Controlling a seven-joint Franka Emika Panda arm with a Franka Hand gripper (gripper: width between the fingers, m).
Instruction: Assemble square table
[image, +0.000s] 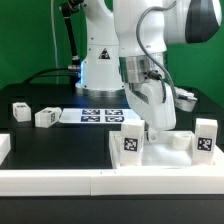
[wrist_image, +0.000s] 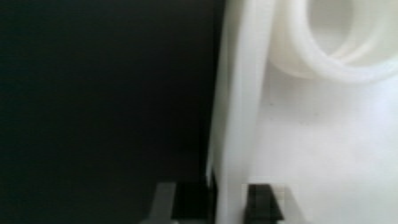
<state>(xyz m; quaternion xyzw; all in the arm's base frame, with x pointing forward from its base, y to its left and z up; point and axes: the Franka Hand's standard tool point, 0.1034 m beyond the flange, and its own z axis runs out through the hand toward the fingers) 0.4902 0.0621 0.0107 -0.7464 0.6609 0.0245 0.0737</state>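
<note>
The arm (image: 150, 45) is bent low over the square table top (image: 168, 153), which lies on the black counter (image: 60, 150) close against the long white border rail (image: 60, 182). In the wrist view the two dark fingers (wrist_image: 173, 205) stand one on each side of a thin upright white edge, the raised rim (wrist_image: 226, 110) of the top. The jaws are set narrow around the rim, but whether they actually press it I cannot tell. On one side of the jaws the wrist view shows the top's pale surface (wrist_image: 329, 140) with a rounded white ring (wrist_image: 311, 55) on it; on the other side there is only dark counter.

Just beside the jaws, toward the exterior view's left, the near leg (image: 130, 144) stands upright with its black-and-white tag facing the camera. Farther from the jaws, toward the exterior view's right, the far leg (image: 205, 138) also stands upright and shows a tag. Both rise from the area of the top — whether they are fastened to it cannot be made out.

Well apart from the jaws, toward the exterior view's left, two loose legs lie on the counter near each other, the first loose leg (image: 20, 111) and the second loose leg (image: 45, 117). Between those and the jaws, and farther back, the marker board (image: 100, 115) lies flat in front of the robot's base (image: 100, 65).
</note>
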